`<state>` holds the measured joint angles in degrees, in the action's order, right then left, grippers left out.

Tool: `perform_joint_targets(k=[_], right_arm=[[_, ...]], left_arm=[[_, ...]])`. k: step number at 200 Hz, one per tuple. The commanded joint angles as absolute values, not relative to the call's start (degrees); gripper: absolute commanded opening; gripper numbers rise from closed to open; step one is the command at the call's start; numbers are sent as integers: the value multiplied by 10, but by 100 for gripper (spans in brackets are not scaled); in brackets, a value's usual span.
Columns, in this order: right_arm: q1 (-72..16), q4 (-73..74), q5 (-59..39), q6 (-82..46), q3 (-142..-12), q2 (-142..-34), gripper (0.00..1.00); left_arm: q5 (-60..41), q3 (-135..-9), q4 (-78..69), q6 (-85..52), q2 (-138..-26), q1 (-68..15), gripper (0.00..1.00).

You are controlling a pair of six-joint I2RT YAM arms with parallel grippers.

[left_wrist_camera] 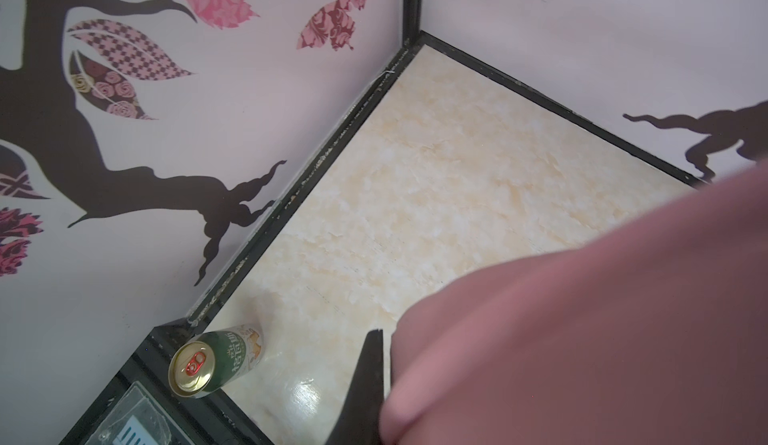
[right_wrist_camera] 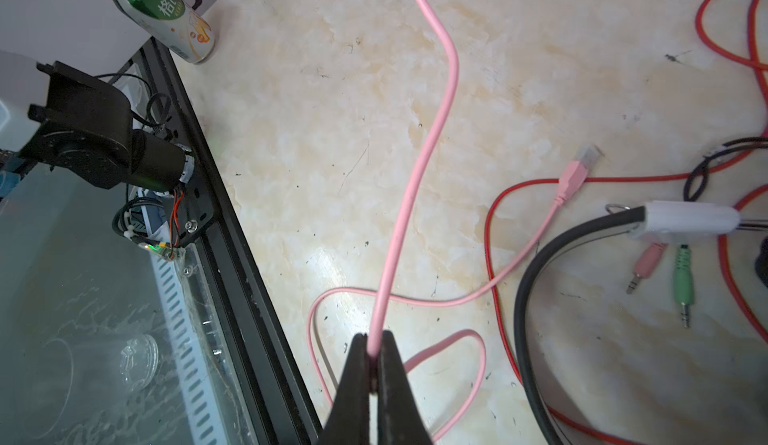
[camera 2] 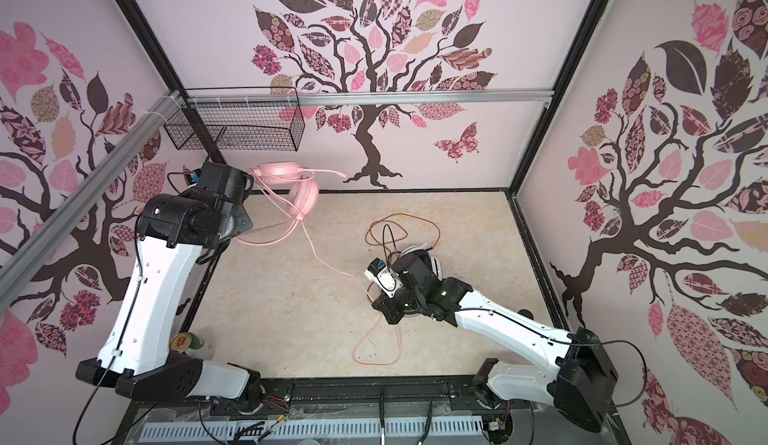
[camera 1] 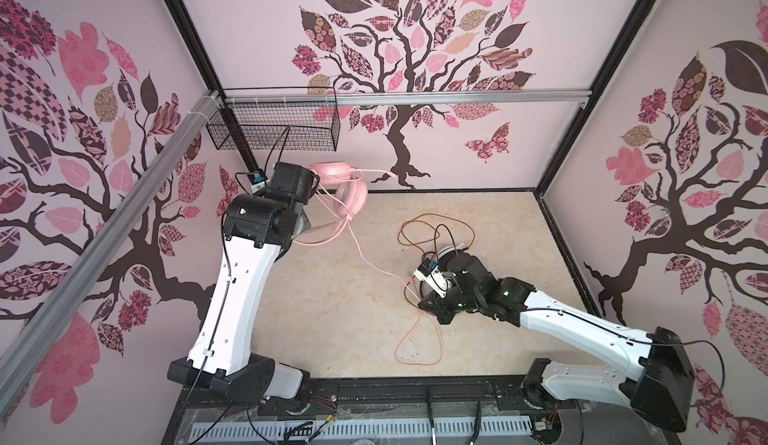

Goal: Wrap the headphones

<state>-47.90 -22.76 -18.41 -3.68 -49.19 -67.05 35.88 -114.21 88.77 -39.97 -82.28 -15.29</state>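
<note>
We note right gripper (right_wrist_camera: 376, 362) pinching pink cable (right_wrist_camera: 415, 164), right of centre in both top views; white-and-black headset (camera 1: 446, 252) just beside, partly under wrist. Left gripper (camera 1: 306, 226) clamped on pink headset (camera 1: 352, 195), raised upper left.

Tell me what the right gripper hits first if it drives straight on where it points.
Probably the table, right where the pink cable it is shut on loops across just ahead of the right gripper; depth is hard to judge.

Cable (camera 2: 354, 350) (on table (camera 2: 291, 318)) right of can (camera 2: 193, 345)
</note>
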Motion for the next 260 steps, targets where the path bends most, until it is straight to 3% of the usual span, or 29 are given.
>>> perform_joint_targets(k=[1, 89, 140, 183, 211, 260], right_arm=[[-482, -289, -178, -17, -500, -631, 0], [-530, -357, -197, 23, -539, -669, 0], [-541, -350, -194, 27, -535, -690, 0], [-541, -366, -157, 29, -545, -672, 0], [-541, -394, -83, 32, -572, -656, 0], [-541, -431, 2, 51, -641, -642, 0]], left_arm=[[380, -1148, 836, -441, -825, -145, 0], [287, -1162, 814, -463, -846, -136, 0], [190, -1145, 802, -451, -831, -70, 0], [244, -1132, 814, -440, -825, -63, 0], [298, -1116, 825, -436, -823, -63, 0], [330, -1011, 809, -419, -797, -66, 0]])
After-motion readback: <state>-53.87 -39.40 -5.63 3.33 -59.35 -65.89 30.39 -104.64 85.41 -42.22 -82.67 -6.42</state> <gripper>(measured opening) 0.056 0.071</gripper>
